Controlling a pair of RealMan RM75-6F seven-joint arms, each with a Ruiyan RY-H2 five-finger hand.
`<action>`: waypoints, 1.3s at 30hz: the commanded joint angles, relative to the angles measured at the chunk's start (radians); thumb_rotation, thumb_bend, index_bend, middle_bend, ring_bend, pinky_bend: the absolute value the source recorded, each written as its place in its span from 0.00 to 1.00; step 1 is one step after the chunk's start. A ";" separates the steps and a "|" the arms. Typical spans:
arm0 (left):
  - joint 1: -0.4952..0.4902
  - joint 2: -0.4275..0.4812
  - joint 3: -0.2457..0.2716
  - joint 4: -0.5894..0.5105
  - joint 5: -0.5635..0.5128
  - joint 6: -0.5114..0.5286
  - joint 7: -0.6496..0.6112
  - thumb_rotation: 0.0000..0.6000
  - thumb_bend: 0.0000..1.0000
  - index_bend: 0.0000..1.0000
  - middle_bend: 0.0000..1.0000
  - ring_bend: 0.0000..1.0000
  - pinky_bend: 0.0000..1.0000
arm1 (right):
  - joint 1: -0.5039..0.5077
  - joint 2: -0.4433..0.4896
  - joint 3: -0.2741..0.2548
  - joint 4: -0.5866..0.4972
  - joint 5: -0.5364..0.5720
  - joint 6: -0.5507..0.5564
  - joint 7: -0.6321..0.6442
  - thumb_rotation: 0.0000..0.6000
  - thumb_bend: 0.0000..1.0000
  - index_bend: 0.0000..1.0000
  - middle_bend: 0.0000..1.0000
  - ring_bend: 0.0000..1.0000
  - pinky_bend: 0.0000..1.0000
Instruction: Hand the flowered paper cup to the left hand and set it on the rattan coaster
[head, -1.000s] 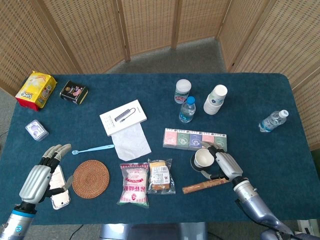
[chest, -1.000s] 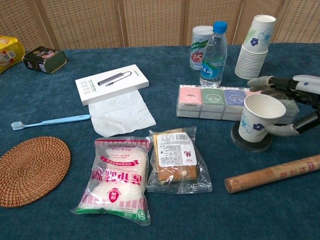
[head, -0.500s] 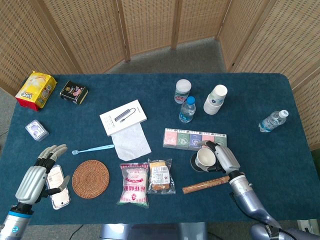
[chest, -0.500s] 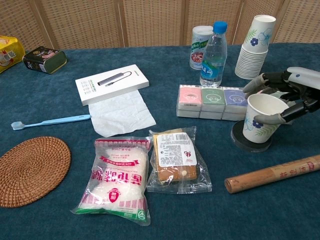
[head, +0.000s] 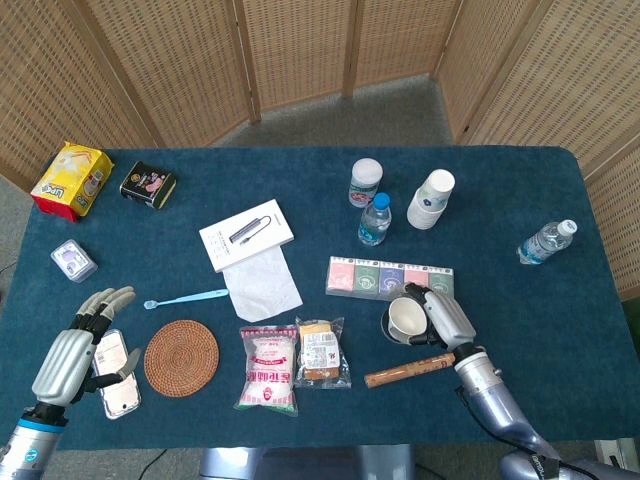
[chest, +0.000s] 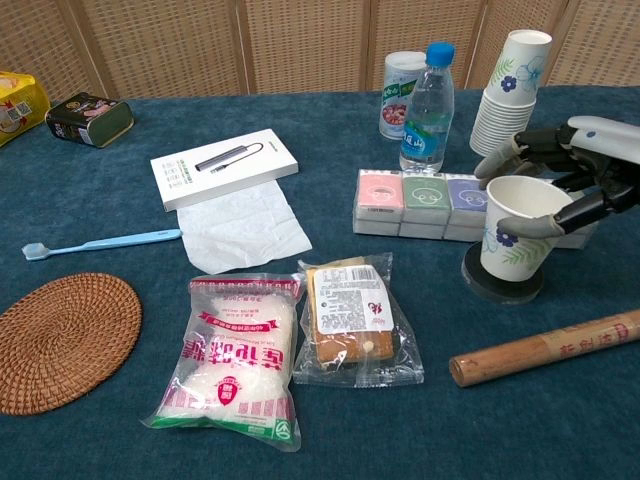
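Observation:
The flowered paper cup (chest: 514, 227) (head: 405, 317) is white with blue flowers and hangs tilted just above a black round disc (chest: 500, 284). My right hand (chest: 575, 168) (head: 447, 318) grips the cup from its right side, thumb on the near side and fingers around the far side. The rattan coaster (head: 181, 357) (chest: 62, 339) lies flat near the front left of the table. My left hand (head: 80, 349) hovers left of the coaster with fingers spread, above a white phone-like object (head: 118, 372); the chest view does not show it.
A salt bag (chest: 240, 359) and a snack packet (chest: 347, 319) lie between cup and coaster. A brown roll (chest: 545, 347) lies in front of the cup; a row of small boxes (chest: 430, 204), a water bottle (chest: 424, 111) and a cup stack (chest: 508, 94) stand behind. A toothbrush (chest: 100, 242) lies beyond the coaster.
My right hand has closed around the flowered cup and raised it slightly off the black disc. The left hand has stayed almost still.

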 joint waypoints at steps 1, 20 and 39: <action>-0.004 -0.001 -0.002 0.001 0.003 -0.002 0.000 0.93 0.46 0.11 0.13 0.00 0.00 | 0.018 0.024 0.016 -0.058 0.012 -0.018 -0.014 1.00 0.31 0.32 0.33 0.30 0.61; -0.011 -0.014 0.002 0.018 0.026 0.007 -0.037 0.93 0.46 0.11 0.13 0.00 0.00 | 0.212 -0.105 0.146 -0.140 0.202 -0.107 -0.242 1.00 0.30 0.31 0.32 0.31 0.61; 0.004 -0.003 0.003 0.052 0.023 0.041 -0.086 0.93 0.46 0.10 0.13 0.00 0.00 | 0.407 -0.373 0.229 0.088 0.347 -0.091 -0.370 1.00 0.30 0.30 0.31 0.31 0.61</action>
